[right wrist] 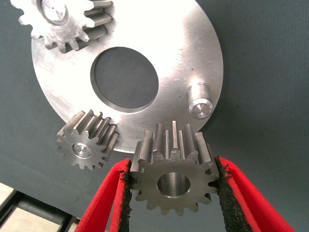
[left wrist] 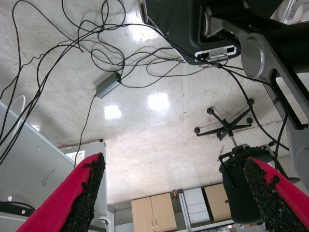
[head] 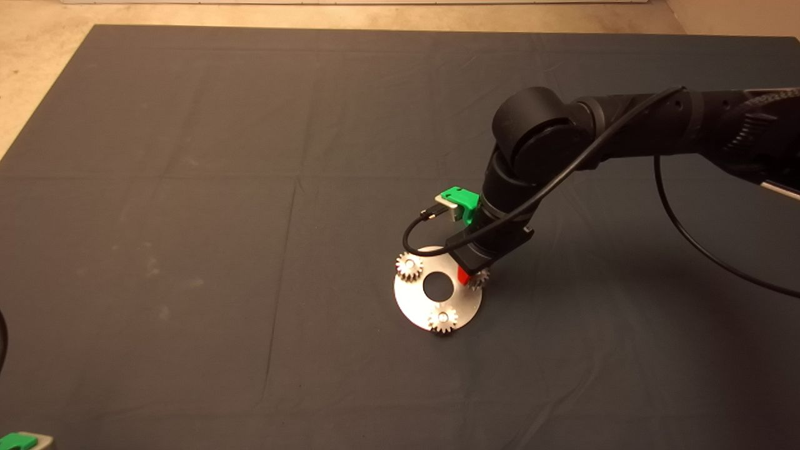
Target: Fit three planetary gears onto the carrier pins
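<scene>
The shiny round carrier disc [head: 412, 300] lies on the mat right of centre. Two planetary gears sit on its pins, one at the far left rim [head: 409, 267] and one at the near rim [head: 442, 319]. My right gripper [head: 469, 277] is over the disc's right rim, shut on the third gear [head: 480, 279]. In the right wrist view the gripper [right wrist: 173, 164] holds that gear [right wrist: 174, 181] by its teeth, bore showing, close beside the bare pin [right wrist: 199, 101] and off to one side of it. The seated gears [right wrist: 63, 21] [right wrist: 87, 145] and the disc [right wrist: 174, 48] show there too.
My left gripper [head: 19, 440] is parked at the mat's lower left corner, fingers wide apart [left wrist: 174, 162], and its view looks at the floor with cables, a chair base and cabinets. A black cable [head: 681, 231] loops off the right arm above the mat.
</scene>
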Robot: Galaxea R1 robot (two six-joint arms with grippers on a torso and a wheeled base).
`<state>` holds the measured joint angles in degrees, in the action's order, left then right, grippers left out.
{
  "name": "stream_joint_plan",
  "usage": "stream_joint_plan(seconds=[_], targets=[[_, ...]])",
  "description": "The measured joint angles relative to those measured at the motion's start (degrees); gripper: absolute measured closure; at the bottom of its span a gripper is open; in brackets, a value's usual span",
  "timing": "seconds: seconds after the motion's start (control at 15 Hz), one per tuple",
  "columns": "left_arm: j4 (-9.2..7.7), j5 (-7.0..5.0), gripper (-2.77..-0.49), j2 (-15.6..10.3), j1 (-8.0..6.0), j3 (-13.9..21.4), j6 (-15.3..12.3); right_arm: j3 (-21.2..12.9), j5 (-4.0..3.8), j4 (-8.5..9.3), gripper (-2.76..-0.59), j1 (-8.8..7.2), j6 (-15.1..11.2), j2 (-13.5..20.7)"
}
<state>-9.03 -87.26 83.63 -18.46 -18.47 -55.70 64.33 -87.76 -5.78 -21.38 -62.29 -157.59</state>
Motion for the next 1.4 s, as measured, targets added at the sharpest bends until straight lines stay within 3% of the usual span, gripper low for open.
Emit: stream_joint_plan(seconds=[0.4,0.87,1.4], targets=[[-0.02,0.0,-2.04,0.0,0.0,0.0,0.0,1.4,0.05,-2.41,-1.05,0.83,4.0,0.5],[-0.16,0.0,-2.04,0.0,0.0,0.0,0.0,2.0,0.05,-6.25,-1.05,1.23,5.2,0.4],[-0.22,0.0,-2.04,0.0,0.0,0.0,0.0,3.2,0.41,-6.31,-1.04,1.38,5.5,0.3]])
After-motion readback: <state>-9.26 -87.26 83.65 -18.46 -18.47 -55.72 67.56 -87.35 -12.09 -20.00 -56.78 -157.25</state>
